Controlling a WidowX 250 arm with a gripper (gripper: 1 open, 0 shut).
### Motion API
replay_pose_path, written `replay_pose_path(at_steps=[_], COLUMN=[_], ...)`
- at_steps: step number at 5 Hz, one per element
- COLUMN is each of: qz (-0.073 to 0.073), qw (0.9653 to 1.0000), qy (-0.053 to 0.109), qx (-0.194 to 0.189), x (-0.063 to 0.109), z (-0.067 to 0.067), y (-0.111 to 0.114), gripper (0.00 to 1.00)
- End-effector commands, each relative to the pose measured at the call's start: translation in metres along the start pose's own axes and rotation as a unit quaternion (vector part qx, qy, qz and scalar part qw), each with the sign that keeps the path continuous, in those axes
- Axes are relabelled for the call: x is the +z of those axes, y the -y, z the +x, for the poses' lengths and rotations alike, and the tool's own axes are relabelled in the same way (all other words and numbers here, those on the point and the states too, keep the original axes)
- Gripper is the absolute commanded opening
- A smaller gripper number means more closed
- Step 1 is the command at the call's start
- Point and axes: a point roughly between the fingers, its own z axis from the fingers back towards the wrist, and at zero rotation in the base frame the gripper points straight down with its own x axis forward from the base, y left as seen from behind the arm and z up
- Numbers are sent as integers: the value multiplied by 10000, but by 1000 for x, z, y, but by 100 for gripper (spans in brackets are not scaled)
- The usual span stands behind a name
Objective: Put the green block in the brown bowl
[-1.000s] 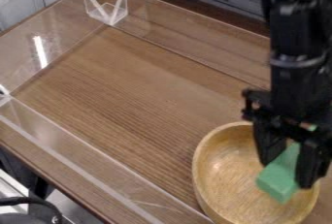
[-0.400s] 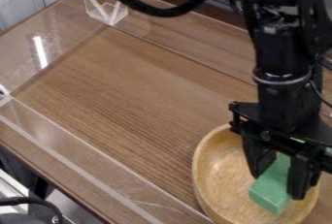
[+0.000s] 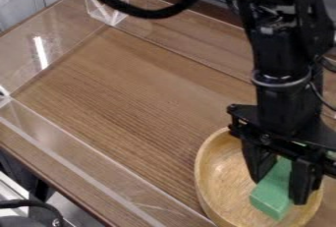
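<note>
Just one green block [image 3: 273, 195], one brown bowl [image 3: 215, 154]

A: Illumination is even and moderately bright; the wooden table [image 3: 125, 93] shows its grain clearly toward the centre; no hard shadows fall across it.

B: Glare appears as white streaks on the clear plastic wall [image 3: 46, 49] toward 10 o'clock; the brown bowl [image 3: 223, 172] holds a soft shadow at 4 o'clock under the black arm [image 3: 282, 64]; resolution is low, edges are soft; the arm's upper part toward 12 o'clock is blurred.
</note>
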Motion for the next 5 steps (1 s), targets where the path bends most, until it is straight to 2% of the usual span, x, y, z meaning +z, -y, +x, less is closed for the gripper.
replay_pose_path(at_steps=[1, 5], qz=[-82, -164], qw=[9995, 9990], qy=[309, 409], qx=[-86, 1], x=[14, 20], z=[1, -6], y=[8, 14], gripper=[0, 0])
